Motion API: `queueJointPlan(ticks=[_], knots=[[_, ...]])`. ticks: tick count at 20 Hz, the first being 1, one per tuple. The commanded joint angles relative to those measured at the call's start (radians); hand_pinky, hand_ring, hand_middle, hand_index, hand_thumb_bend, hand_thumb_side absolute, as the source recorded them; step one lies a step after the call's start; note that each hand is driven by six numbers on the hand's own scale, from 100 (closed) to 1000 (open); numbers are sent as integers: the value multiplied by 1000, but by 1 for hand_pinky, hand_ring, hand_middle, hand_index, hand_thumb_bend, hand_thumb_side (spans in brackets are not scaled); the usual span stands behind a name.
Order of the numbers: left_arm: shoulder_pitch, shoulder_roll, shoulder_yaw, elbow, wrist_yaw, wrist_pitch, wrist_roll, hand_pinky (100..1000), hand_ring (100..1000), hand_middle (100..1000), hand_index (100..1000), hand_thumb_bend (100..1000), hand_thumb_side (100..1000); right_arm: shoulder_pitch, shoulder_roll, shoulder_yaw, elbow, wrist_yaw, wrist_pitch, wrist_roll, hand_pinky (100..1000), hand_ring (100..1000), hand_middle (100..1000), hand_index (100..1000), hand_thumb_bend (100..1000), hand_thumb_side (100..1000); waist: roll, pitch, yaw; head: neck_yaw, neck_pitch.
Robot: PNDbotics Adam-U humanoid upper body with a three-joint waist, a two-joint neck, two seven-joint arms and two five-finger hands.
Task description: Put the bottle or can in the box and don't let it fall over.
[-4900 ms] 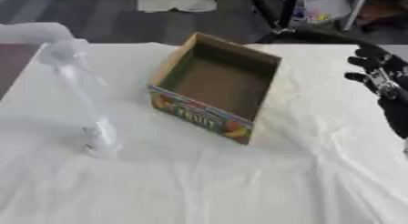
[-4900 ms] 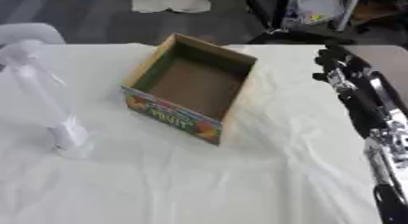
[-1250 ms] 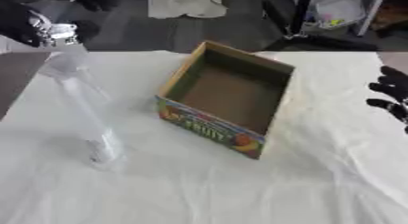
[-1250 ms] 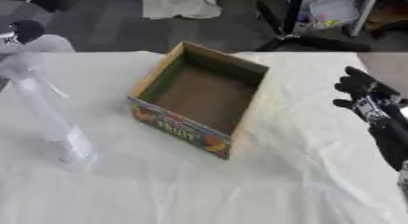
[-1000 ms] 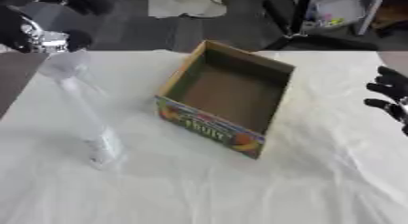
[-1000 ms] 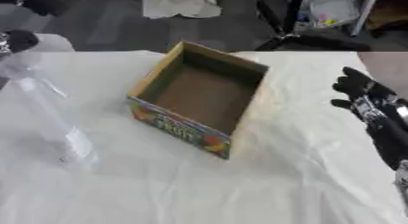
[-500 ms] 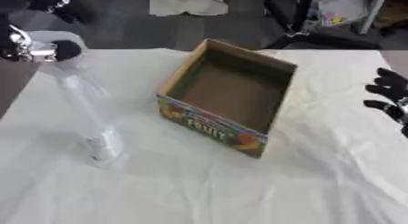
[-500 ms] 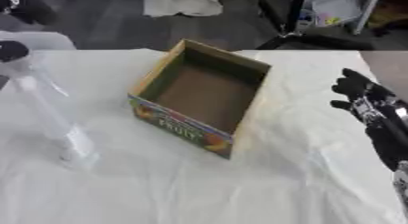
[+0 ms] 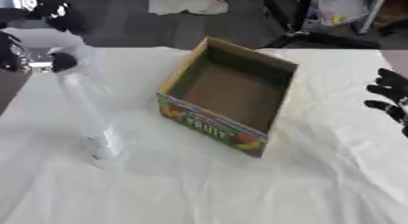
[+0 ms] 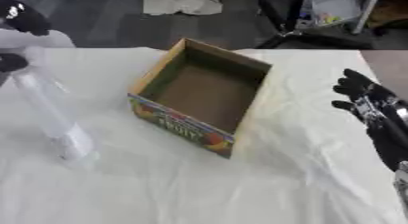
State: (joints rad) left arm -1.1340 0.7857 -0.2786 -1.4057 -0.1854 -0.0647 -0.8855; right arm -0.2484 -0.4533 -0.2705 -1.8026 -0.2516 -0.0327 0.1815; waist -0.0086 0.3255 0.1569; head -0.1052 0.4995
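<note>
On the white tablecloth (image 9: 239,191) a clear bottle (image 9: 84,109) is standing upright, well to the left of the open cardboard box (image 9: 231,100), which is sitting empty near the middle. I am seeing my left hand (image 9: 36,32) hanging at the bottle's top, its dark fingers showing on either side of the neck, but I cannot tell whether they are closing on it. My right hand (image 10: 374,114) is resting at the right edge, fingers spread and relaxed, holding nothing, well apart from the box.
</note>
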Motion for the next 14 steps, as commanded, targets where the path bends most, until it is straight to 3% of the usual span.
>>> queueJointPlan(ticks=[1,14], knots=[[-12,37,13,-1,-11,-7,2,927,842,891,866,287,496,-7,-15,-12,-13,-4,-2,-5,825,907,983,781,100,596,0,-16,0,4,-3],[-6,30,9,5,19,0,-1,916,801,885,849,240,479,-2,-11,-14,-8,1,-3,-5,825,909,985,783,100,609,-6,-11,-2,13,1]])
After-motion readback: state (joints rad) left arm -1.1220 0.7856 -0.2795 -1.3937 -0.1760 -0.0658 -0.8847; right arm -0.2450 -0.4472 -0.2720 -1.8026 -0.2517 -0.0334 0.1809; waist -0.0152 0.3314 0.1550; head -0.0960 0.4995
